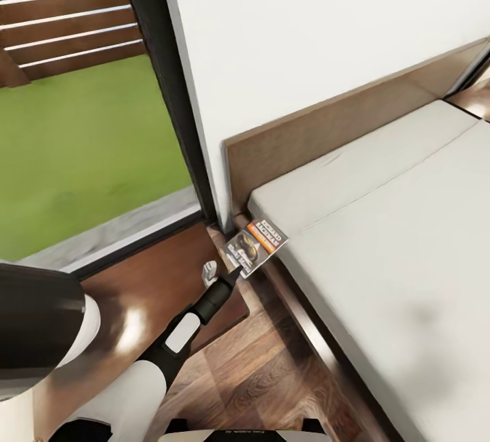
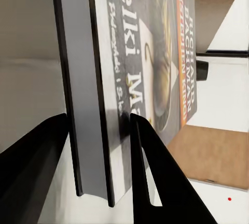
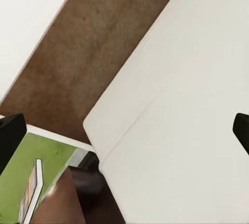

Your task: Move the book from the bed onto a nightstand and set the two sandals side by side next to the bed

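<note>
Clearly "RICHARD BACHMAN" on book (image 1: 255, 246)

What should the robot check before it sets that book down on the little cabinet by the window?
1. Book held between the left hand's fingers: ok.
2. Book clear of the mattress: ok, it hangs off the bed's corner.
3. Nightstand top below the left arm: ok, bare wood shows.
4. Book over the nightstand: not ok, it is past its edge.
5. Right hand free: ok, open above the mattress.

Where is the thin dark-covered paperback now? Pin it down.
Head view, centre: the book is clamped in the left gripper, between the nightstand and the mattress corner.
</note>
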You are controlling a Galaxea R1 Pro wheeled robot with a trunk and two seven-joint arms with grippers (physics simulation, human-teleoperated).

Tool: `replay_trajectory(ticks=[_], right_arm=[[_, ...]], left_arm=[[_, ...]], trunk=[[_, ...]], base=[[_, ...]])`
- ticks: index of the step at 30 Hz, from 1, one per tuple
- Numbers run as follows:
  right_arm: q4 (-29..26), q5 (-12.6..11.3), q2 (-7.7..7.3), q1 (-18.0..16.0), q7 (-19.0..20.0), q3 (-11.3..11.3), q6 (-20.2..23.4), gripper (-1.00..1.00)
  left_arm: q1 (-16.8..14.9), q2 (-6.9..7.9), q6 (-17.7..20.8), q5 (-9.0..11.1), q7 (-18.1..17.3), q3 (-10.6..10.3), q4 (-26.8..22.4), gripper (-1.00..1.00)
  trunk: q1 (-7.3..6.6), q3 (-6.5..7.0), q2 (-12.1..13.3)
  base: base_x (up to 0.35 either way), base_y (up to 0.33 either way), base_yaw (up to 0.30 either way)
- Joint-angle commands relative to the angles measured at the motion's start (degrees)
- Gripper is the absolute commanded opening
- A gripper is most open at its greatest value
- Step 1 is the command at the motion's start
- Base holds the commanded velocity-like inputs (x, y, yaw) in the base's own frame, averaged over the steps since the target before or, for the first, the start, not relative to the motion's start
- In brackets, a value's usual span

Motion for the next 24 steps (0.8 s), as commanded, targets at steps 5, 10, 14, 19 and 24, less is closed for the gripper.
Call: replay_trajectory(ticks=[5,10,14,19,24], right_arm=[[0.1,-0.1,-0.03,-0.1,0.2,0.1,0.6,1.0],[0.1,-0.1,-0.03,-0.1,0.2,0.1,0.6,1.0],[0.1,-0.1,-0.03,-0.1,0.2,0.1,0.6,1.0],[0.1,-0.1,-0.03,-0.1,0.2,0.1,0.7,1.0],[0.1,-0.2,-0.1,-0.1,0.2,0.1,0.7,1.0]], left_arm=[[0.0,0.0,0.6,0.6,-0.2,-0.1,0.0,-1.0],[0.0,0.0,0.6,0.6,-0.2,-0.1,0.0,-1.0],[0.0,0.0,0.7,0.6,-0.2,-0.1,0.0,-1.0],[0.0,0.0,0.7,0.6,-0.2,-0.1,0.0,-1.0],[0.0,0.0,0.7,0.6,-0.1,-0.1,0.0,-1.0]], trunk=[[0.0,-0.03,0.0],[0.0,-0.03,0.0],[0.0,-0.03,0.0],[0.0,-0.03,0.0],[0.0,-0.03,0.0]], base=[[0.0,0.0,0.077],[0.0,0.0,0.095],[0.0,0.0,0.248],[0.0,0.0,0.129],[0.0,0.0,0.019]])
